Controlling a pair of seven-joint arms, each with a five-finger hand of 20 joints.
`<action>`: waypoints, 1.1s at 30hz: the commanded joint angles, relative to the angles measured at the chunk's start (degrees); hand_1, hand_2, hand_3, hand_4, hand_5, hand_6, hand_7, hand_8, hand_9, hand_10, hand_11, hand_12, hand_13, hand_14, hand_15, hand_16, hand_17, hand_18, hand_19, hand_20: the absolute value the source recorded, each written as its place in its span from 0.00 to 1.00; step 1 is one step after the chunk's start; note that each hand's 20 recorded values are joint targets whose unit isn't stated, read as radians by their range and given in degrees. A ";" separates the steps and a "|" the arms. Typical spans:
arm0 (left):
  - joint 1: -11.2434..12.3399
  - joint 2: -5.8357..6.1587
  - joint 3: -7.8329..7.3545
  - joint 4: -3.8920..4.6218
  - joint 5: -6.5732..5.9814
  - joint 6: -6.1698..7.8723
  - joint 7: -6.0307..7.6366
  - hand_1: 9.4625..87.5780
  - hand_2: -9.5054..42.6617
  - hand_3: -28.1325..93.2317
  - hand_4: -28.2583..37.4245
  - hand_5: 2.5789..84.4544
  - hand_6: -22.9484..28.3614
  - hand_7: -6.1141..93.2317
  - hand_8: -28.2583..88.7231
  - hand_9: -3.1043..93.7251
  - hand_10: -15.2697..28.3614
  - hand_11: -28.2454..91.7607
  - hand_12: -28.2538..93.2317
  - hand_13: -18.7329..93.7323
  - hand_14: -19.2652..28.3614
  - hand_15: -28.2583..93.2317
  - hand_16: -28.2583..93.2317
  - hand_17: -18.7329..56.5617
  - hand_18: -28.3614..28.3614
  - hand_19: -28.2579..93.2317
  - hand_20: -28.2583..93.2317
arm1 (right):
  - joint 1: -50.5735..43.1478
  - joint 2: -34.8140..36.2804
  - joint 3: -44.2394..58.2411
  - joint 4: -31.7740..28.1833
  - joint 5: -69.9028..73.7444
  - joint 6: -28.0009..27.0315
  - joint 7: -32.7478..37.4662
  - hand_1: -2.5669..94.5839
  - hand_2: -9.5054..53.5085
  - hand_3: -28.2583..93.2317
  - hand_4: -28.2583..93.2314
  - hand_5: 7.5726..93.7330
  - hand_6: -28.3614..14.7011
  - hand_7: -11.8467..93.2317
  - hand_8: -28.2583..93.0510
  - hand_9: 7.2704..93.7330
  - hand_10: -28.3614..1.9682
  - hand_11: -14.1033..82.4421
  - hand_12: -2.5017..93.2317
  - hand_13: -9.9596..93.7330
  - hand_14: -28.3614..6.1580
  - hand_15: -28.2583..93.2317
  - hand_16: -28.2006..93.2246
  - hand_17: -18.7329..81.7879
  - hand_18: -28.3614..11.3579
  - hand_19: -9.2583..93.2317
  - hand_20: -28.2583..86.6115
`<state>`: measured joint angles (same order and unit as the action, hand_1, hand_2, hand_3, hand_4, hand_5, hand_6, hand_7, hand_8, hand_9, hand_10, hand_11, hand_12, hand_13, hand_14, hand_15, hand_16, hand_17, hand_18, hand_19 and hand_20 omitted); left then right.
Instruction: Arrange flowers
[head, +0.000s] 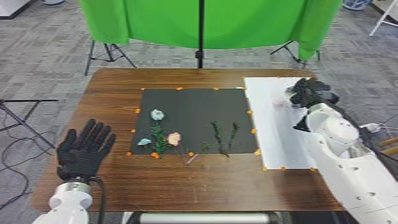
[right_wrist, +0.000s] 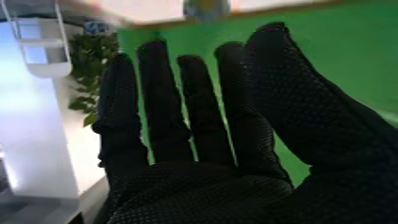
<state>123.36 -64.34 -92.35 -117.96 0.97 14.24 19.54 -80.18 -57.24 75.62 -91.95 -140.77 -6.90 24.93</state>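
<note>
Hovering over the white sheet (head: 275, 145) at the counter's (head: 222, 185) two o'clock, the right robot hand (head: 313, 92) is open and holds nothing, its fingers straight in the right wrist view. A glass-like thing (right_wrist: 206, 9) lies beyond its fingertips, too cut off to name. The left robot hand (head: 82, 155), at nine o'clock, is open and empty too, its fingers spread.

Most of the flowers lie on the black mat (head: 191, 102). Around its centre, one pale blue bloom (head: 157, 114) sits between nine and ten o'clock, with leafy greenery (head: 159, 137) below it; another pale blue bloom (head: 144, 142) is at eight, and a pink bloom (head: 174, 138) near seven. Two green sprigs (head: 218, 134) (head: 234, 134) are at about four to five.

A green cloth (head: 151, 22) hangs past the counter's twelve o'clock edge.
</note>
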 joint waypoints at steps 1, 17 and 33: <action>0.00 -0.22 1.00 0.48 -0.06 0.11 -0.65 0.24 0.46 0.87 0.00 0.55 0.67 0.18 0.16 0.44 0.74 0.44 0.31 0.44 0.78 0.60 0.16 0.15 0.79 0.58 0.34 | 2.53 -1.77 -3.93 2.14 -1.81 0.03 -1.85 0.51 0.00 0.91 0.00 0.54 0.65 0.29 0.11 0.47 0.51 0.27 0.16 0.51 0.44 0.55 0.33 0.41 0.16 0.83 0.53; -0.34 -0.05 1.16 0.78 -0.54 0.16 -1.78 0.25 0.47 0.87 0.00 0.55 0.67 0.18 0.16 0.45 0.74 0.44 0.31 0.44 0.78 0.60 0.16 0.15 0.79 0.58 0.34 | 0.25 -2.60 -7.63 8.02 -5.24 11.23 -3.35 0.69 0.00 0.74 0.00 0.72 0.67 0.42 0.17 0.79 0.58 0.29 0.38 0.72 0.65 0.57 0.51 0.51 0.18 0.97 0.61; -0.12 0.59 1.73 0.64 -1.18 0.32 -0.73 0.24 0.47 0.87 0.00 0.55 0.67 0.19 0.16 0.45 0.74 0.44 0.31 0.44 0.78 0.60 0.15 0.15 0.79 0.58 0.34 | 0.13 -3.76 -18.46 -14.49 0.13 4.52 -7.18 0.66 0.00 0.80 0.00 0.75 0.66 0.47 0.17 0.83 0.56 0.27 0.43 0.73 0.63 0.59 0.52 0.51 0.17 0.95 0.60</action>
<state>122.63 -64.31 -91.54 -117.63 0.77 14.26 18.33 -81.92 -57.03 63.75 -99.96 -140.38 3.32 21.43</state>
